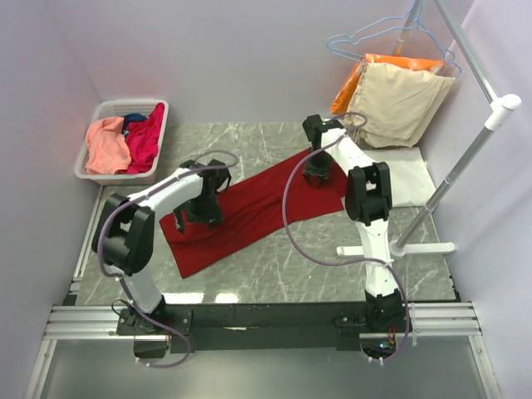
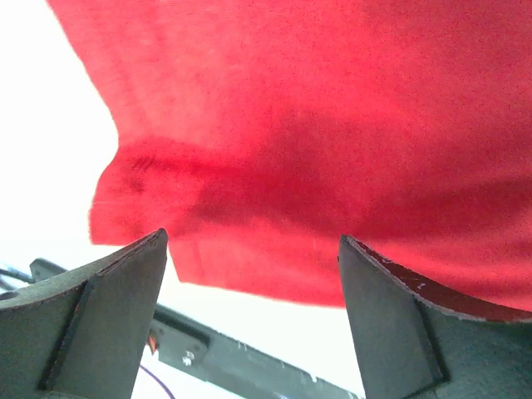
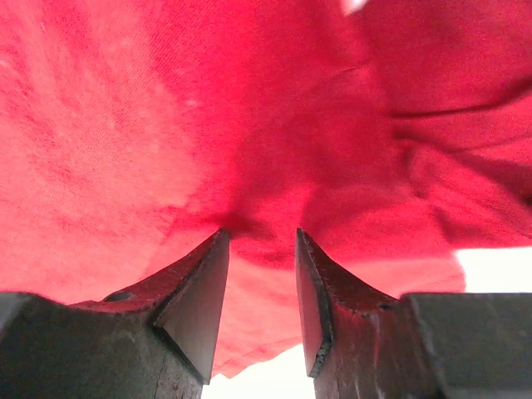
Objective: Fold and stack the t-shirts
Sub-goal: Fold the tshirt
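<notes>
A dark red t-shirt [image 1: 258, 208] lies spread in a long diagonal strip on the marble table [image 1: 274, 258]. My left gripper [image 1: 202, 218] stands over its lower left part. In the left wrist view the left gripper [image 2: 252, 237] is wide open above the red t-shirt's [image 2: 332, 125] hem, with nothing between its fingers. My right gripper [image 1: 317, 179] is down on the upper right end. In the right wrist view the right gripper [image 3: 262, 233] is open, its tips pressing onto the wrinkled red t-shirt [image 3: 166, 125]. A folded cream-white t-shirt [image 1: 407, 179] lies at the right.
A white basket [image 1: 133, 102] at the back left holds salmon-pink [image 1: 106, 145], magenta [image 1: 145, 137] and blue [image 1: 133, 120] t-shirts. Beige [image 1: 399, 104] and orange [image 1: 391, 60] garments hang on wire hangers at the back right. A white rack pole [image 1: 465, 158] and its foot [image 1: 416, 248] stand at the right.
</notes>
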Action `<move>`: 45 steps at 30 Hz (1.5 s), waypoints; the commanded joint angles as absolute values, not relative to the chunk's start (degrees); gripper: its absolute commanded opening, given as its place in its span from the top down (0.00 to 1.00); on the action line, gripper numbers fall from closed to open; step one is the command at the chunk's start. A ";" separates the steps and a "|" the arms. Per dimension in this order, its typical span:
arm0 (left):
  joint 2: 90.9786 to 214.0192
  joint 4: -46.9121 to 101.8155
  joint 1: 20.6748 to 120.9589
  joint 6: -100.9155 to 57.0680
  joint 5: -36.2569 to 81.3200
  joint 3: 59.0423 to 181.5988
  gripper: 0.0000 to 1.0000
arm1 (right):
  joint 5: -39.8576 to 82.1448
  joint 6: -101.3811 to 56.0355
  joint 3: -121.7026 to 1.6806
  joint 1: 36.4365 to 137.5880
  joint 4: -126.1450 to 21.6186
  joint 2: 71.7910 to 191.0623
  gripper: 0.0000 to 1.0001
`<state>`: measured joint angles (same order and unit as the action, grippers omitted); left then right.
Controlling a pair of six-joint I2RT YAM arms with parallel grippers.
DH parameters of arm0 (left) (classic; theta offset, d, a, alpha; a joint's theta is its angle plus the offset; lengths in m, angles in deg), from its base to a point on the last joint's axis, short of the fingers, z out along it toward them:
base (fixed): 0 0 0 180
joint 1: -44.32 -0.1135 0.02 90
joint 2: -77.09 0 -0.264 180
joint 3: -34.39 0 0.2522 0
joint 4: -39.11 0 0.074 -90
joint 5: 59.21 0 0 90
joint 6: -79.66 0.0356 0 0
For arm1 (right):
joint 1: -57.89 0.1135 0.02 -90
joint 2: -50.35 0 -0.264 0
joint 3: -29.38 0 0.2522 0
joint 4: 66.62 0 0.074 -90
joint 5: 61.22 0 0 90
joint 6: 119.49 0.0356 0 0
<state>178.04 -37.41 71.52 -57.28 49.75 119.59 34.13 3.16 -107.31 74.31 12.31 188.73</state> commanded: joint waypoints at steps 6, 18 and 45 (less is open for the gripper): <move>165.25 -50.24 75.25 -61.06 46.70 134.89 0.11 | 38.01 1.89 -108.04 71.86 11.56 177.09 0.55; 181.04 -21.59 75.96 -38.49 45.47 143.67 0.10 | 37.23 2.68 -99.17 71.77 7.35 161.01 0.51; 213.93 -6.29 86.94 -17.37 33.87 166.71 0.09 | 32.57 5.85 -74.55 63.69 5.50 140.61 0.50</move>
